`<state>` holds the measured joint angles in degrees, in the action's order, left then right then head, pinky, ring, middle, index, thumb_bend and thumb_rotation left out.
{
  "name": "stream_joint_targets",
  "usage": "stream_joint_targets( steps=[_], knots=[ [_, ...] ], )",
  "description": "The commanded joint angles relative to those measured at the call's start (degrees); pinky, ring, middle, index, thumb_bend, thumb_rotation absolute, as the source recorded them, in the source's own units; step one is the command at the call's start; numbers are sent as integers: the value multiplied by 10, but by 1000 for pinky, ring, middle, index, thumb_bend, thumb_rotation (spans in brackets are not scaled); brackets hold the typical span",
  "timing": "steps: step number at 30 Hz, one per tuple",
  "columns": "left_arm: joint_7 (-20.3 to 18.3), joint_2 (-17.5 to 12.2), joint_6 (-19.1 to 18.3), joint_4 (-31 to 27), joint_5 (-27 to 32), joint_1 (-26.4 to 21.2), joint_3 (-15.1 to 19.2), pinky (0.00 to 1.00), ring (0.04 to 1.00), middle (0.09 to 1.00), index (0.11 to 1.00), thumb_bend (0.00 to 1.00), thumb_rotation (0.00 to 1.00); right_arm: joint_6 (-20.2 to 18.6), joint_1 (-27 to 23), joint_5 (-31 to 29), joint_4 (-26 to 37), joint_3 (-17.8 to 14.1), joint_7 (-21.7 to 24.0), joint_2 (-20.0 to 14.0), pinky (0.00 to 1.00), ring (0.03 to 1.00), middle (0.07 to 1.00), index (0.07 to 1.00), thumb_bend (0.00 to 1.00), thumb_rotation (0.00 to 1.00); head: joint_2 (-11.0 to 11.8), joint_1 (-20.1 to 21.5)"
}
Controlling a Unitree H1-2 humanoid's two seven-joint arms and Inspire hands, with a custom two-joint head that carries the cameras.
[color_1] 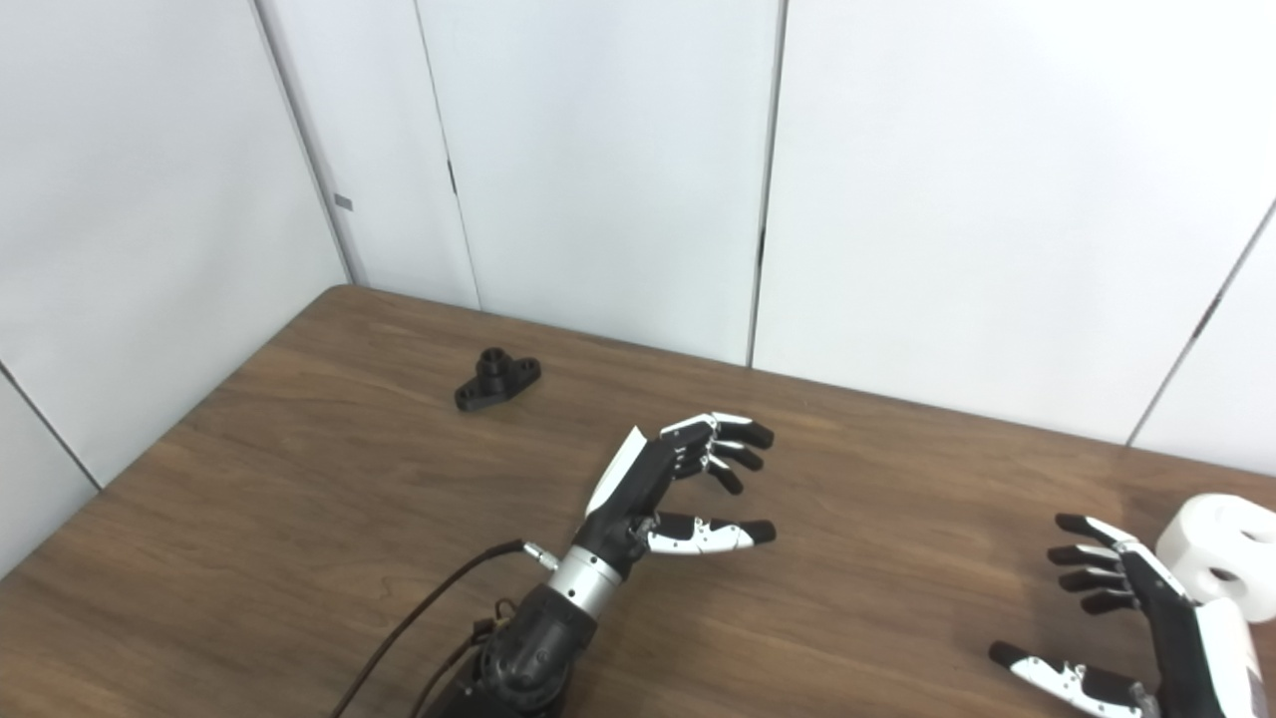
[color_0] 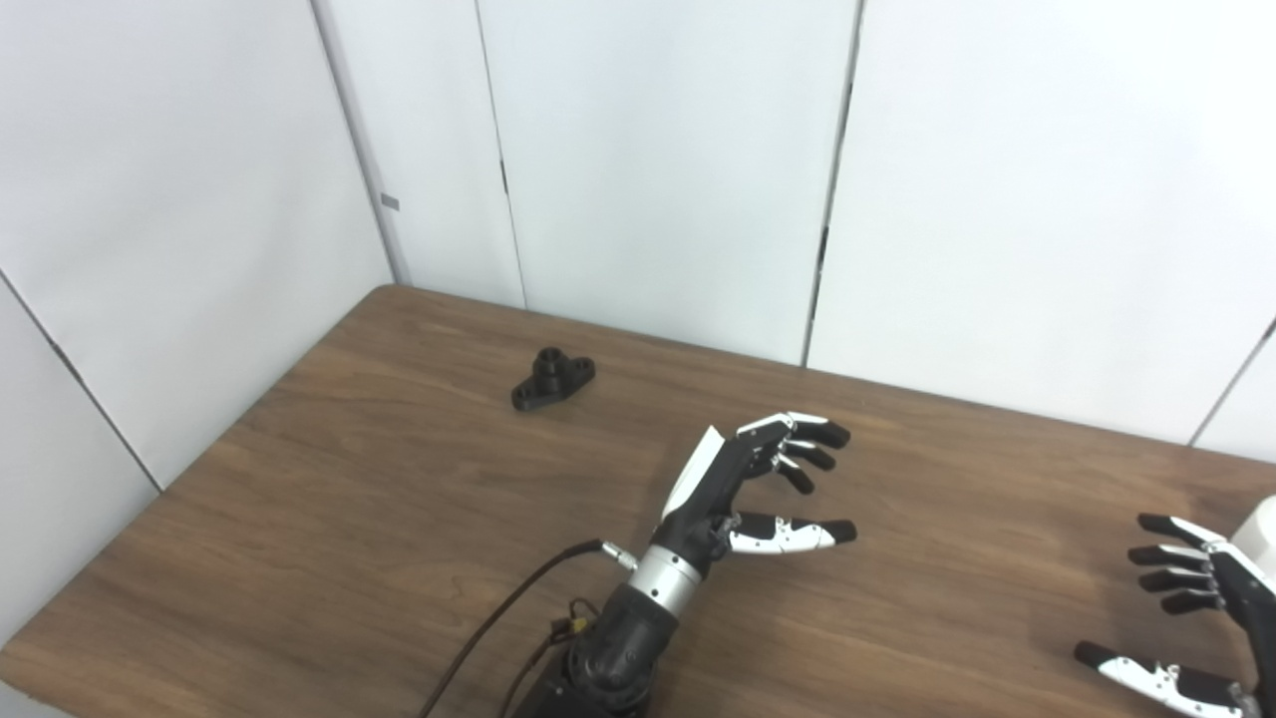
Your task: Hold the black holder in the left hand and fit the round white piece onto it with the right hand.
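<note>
The black holder [color_0: 552, 380] lay flat on the far left of the table, a short round collar rising from its flanged base. The round white piece [color_1: 1227, 556] sat at the right edge, just behind my right hand.

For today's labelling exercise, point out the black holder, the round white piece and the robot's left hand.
black holder [color_0: 552, 380]: left eye view, its raised middle collar.
round white piece [color_1: 1218, 551]: right eye view, its curved outer wall.
left hand [color_1: 653, 486]: right eye view, its palm.

Open worktop, walls close behind

Bare worktop [color_0: 349, 499] surrounds the black holder [color_0: 552, 379] (white panels [color_0: 658, 150] just behind); the round white piece [color_1: 1221, 553] sits just beyond the right hand [color_1: 1126, 618].
</note>
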<state>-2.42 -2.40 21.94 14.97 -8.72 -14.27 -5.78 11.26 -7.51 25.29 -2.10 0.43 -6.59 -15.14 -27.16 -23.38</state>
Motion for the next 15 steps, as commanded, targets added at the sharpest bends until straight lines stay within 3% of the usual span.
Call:
stream_joint_targets(
  steps=[1, 9, 15],
  knots=[
    [-17, -32, -7, -18, 6, -4, 3, 456, 600, 723, 691, 744, 46, 20, -21, -2, 16, -9, -10, -14, 515, 601, 657, 749, 718, 0, -1, 0],
    [-27, -102, -92, -86, -77, -28, 3, 591, 748, 766, 719, 813, 125, 24, -23, -7, 17, -12, -7, -15, 503, 593, 653, 749, 708, 0, -3, -1],
    [-11, -135, -106, -112, -137, -39, 10, 628, 754, 770, 714, 838, 98, 15, -24, -3, 22, -10, -4, -16, 513, 595, 653, 748, 710, 0, -4, -2]
  ],
)
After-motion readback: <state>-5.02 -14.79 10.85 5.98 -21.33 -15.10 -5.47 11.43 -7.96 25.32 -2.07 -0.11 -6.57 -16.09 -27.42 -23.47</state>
